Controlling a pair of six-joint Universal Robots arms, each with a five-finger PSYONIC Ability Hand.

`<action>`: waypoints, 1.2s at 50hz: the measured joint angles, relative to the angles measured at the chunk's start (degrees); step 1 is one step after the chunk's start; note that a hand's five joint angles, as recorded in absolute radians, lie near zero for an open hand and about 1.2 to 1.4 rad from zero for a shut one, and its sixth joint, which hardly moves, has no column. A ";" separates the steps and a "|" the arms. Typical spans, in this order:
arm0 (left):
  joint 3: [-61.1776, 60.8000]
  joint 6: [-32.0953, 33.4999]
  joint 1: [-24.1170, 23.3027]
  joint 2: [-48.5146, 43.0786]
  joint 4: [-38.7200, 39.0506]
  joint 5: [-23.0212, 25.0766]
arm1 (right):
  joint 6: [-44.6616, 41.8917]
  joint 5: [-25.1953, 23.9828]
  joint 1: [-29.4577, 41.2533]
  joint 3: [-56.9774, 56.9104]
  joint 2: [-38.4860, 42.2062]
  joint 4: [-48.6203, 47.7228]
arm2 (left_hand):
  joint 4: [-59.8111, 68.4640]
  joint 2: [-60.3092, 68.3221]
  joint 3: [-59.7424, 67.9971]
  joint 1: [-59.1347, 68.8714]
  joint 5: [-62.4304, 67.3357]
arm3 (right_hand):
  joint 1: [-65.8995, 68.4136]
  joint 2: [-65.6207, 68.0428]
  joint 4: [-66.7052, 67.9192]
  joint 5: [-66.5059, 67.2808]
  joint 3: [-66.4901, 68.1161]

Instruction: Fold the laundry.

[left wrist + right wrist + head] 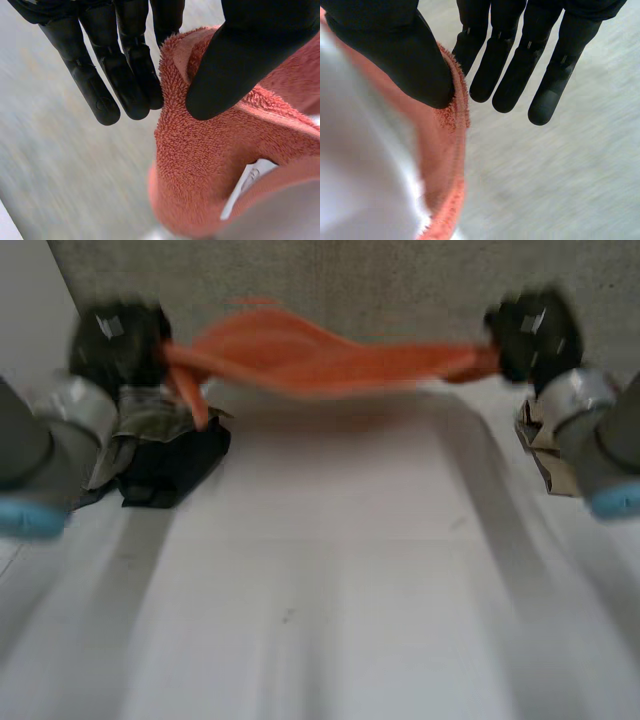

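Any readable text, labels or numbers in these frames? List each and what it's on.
No text can be read.
The white tag on the orange towel has a faint mark, too blurred to read.
No print shows on the table or the dark clothes.

No legible text, number, brand or sign. A white tag (248, 181) on the orange towel (200, 150) bears a faint grey mark, too small to read.
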 measured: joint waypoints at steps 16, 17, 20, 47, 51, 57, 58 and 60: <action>-18.09 19.16 2.57 -5.58 1.18 4.00 | -7.57 -4.98 -1.06 18.24 2.63 9.77 | -33.96 -33.46 -33.03 -31.37 -32.03 | 0.00 0.00 0.01 0.00 0.02; -18.14 19.04 2.28 -5.33 1.04 4.08 | -7.32 -4.96 -1.12 18.13 2.32 10.06 | -37.12 -36.51 -36.15 -34.37 -35.38 | 0.00 0.00 0.01 0.00 0.02; -18.28 17.79 1.41 -4.70 0.62 3.50 | -5.67 -4.91 -1.43 17.82 1.19 10.45 | -40.39 -39.52 -39.03 -36.65 -38.63 | 0.00 0.00 0.01 0.00 0.02; -11.54 5.89 3.11 -10.99 2.26 0.94 | -1.34 -3.44 -4.51 15.47 0.30 11.28 | -0.76 -0.52 -0.67 1.57 -0.45 | 0.00 0.00 0.01 0.00 0.02; -10.93 3.48 3.43 -10.80 2.08 1.38 | -1.58 -3.38 -4.43 15.14 0.10 11.48 | -0.05 -0.06 -0.02 1.57 -0.45 | 0.00 0.00 0.00 0.01 0.02; -10.63 3.72 4.16 -0.04 -4.54 -0.17 | -3.48 -2.80 -5.21 10.94 -6.45 17.53 | -0.03 -0.06 -0.01 1.56 -0.45 | 0.00 0.00 0.01 0.00 0.02; -10.41 3.84 4.09 2.10 -5.75 -0.12 | -3.90 -2.76 -5.30 10.15 -7.66 18.69 | -0.03 -0.05 -0.01 1.56 -0.45 | 0.00 0.01 0.02 -0.01 0.02; -9.05 4.21 3.66 10.32 -10.53 0.51 | -5.53 -2.57 -5.57 6.86 -12.23 23.18 | -0.02 -0.04 -0.01 1.56 -0.45 | 0.00 0.02 0.01 0.00 0.03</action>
